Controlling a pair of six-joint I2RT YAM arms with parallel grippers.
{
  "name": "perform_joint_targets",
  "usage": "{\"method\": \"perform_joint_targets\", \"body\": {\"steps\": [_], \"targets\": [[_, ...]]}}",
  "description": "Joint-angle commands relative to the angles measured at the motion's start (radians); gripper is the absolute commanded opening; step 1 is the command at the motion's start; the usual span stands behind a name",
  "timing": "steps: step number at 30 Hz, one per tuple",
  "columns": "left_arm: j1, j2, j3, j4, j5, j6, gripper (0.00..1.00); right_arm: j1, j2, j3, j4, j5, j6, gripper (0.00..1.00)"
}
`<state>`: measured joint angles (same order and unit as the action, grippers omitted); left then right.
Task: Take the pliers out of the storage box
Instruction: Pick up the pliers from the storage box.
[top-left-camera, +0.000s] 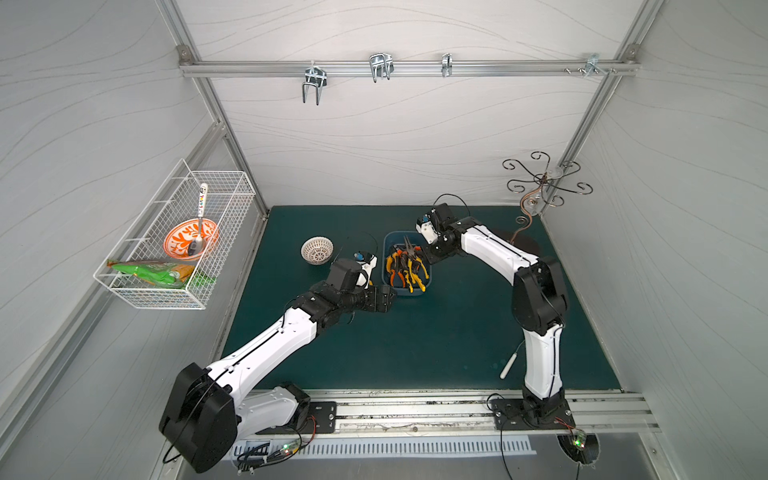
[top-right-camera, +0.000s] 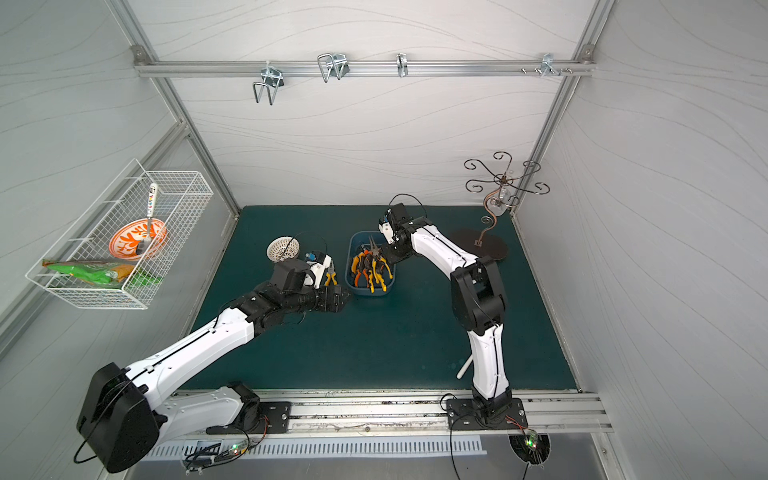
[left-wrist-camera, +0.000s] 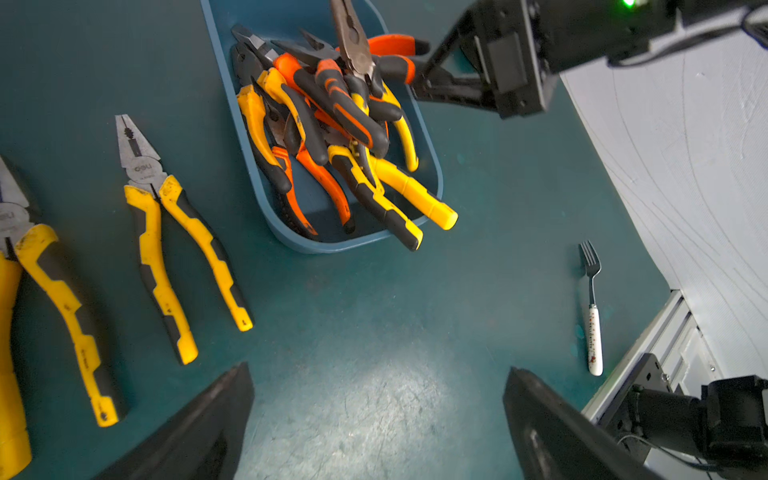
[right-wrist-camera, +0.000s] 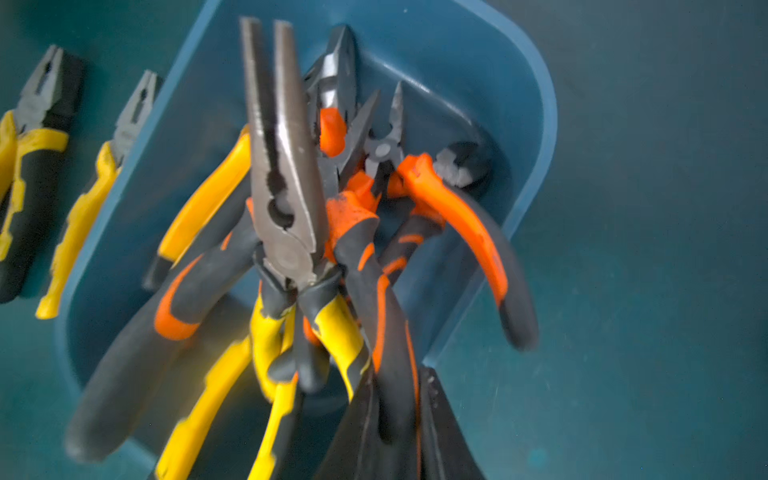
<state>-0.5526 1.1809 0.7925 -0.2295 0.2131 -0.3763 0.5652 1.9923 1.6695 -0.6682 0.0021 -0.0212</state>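
Near the middle of the counter (top-left-camera: 415, 353), the pliers (left-wrist-camera: 332, 124) lay heaped in the blue box (left-wrist-camera: 332, 247): steel-heavy, stiff and tangled, I judged. My right tool (right-wrist-camera: 395, 399) pinched one rubbery orange-and-black handle (right-wrist-camera: 386, 316), the surest hold. My left tool (left-wrist-camera: 378, 374) hung spread left of the box.

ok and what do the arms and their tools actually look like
The left arm and right arm have glossy white shell links with a thin black seam line and bulky black joint housings. Thin black cables loop off the wrists and bases. The left tool and right tool each end in two flat, tapering black fingers. No markings are readable.
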Motion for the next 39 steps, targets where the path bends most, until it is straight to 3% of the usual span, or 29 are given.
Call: {"method": "perform_joint_targets", "body": {"steps": [1,5,9,17,24,27,32,39], "targets": [[-0.002,0.012,0.052,0.120,0.009,-0.054,1.00,0.036,-0.107,-0.091,0.120,0.027,0.018,0.00],[-0.001,0.044,0.064,0.176,0.024,-0.100,1.00,0.053,-0.175,-0.193,0.218,0.111,0.038,0.00],[-0.002,0.084,0.087,0.202,0.027,-0.127,1.00,0.052,-0.156,-0.152,0.221,0.211,0.052,0.00],[-0.003,0.103,0.110,0.200,0.016,-0.136,1.00,0.051,-0.147,-0.050,0.252,0.196,0.021,0.00],[0.006,0.079,0.105,0.241,-0.018,-0.191,1.00,0.054,-0.216,-0.122,0.304,0.169,0.046,0.00],[0.031,0.068,0.096,0.322,-0.004,-0.274,1.00,0.059,-0.266,-0.183,0.337,0.174,0.070,0.00],[0.106,0.125,0.084,0.545,0.010,-0.521,0.93,0.065,-0.369,-0.293,0.407,0.138,0.134,0.00],[0.125,0.304,0.259,0.612,0.101,-0.626,0.86,0.084,-0.476,-0.379,0.450,0.087,0.218,0.00]]}}
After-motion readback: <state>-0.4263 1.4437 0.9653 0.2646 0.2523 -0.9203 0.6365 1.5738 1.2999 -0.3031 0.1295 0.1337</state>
